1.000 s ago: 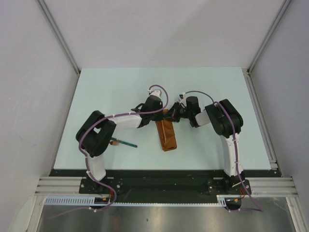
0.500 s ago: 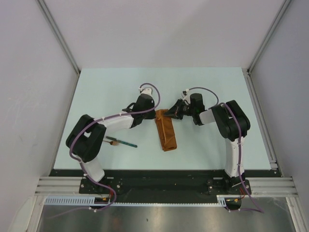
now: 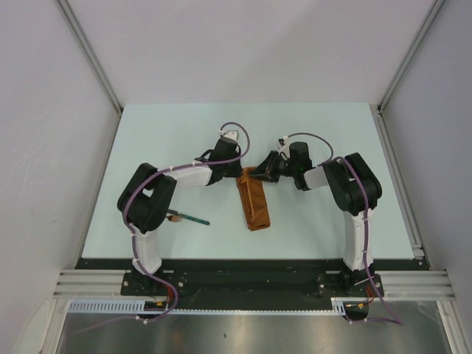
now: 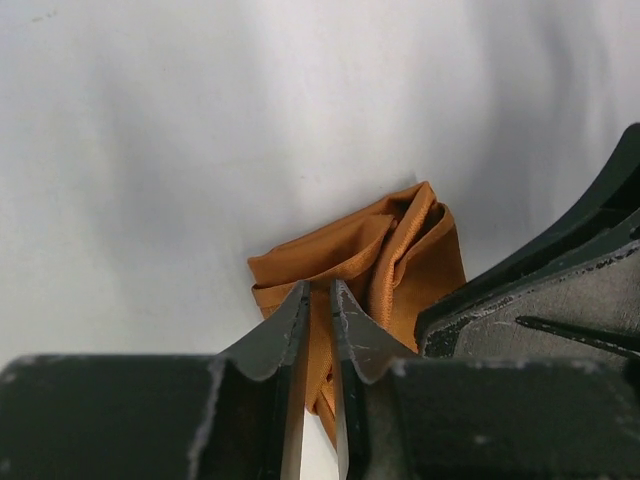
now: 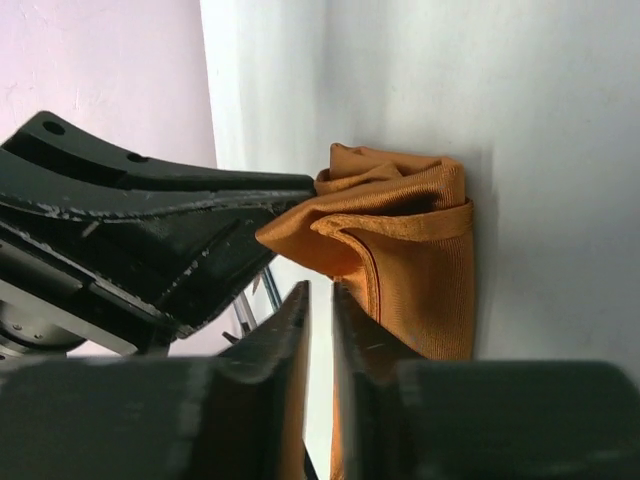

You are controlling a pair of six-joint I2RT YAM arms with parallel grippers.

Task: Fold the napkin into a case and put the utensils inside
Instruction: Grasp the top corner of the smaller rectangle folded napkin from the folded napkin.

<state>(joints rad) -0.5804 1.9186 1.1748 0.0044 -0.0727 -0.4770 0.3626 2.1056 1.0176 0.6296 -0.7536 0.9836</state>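
The rust-orange napkin (image 3: 254,200) lies mid-table as a narrow folded case, its far end bunched and rumpled (image 4: 400,250) (image 5: 420,255). My left gripper (image 3: 237,171) (image 4: 318,290) sits low at that end from the left. Its jaws stand a narrow slit apart, and cloth shows through the gap. My right gripper (image 3: 258,174) (image 5: 320,290) faces it from the right, jaws also slightly open with only table between them, just beside the cloth's edge. The utensils (image 3: 189,217), a teal-handled one and a pale wooden one, lie to the left beneath the left arm.
The pale table (image 3: 184,133) is walled by grey panels at the back and sides. A rail (image 3: 398,177) runs along its right edge. Each gripper's dark fingers (image 4: 560,290) (image 5: 150,230) fill part of the other's wrist view.
Both grippers went from shut to slightly open at the napkin's far end. The left gripper swung left, then came back to the cloth. The right one rose a little.
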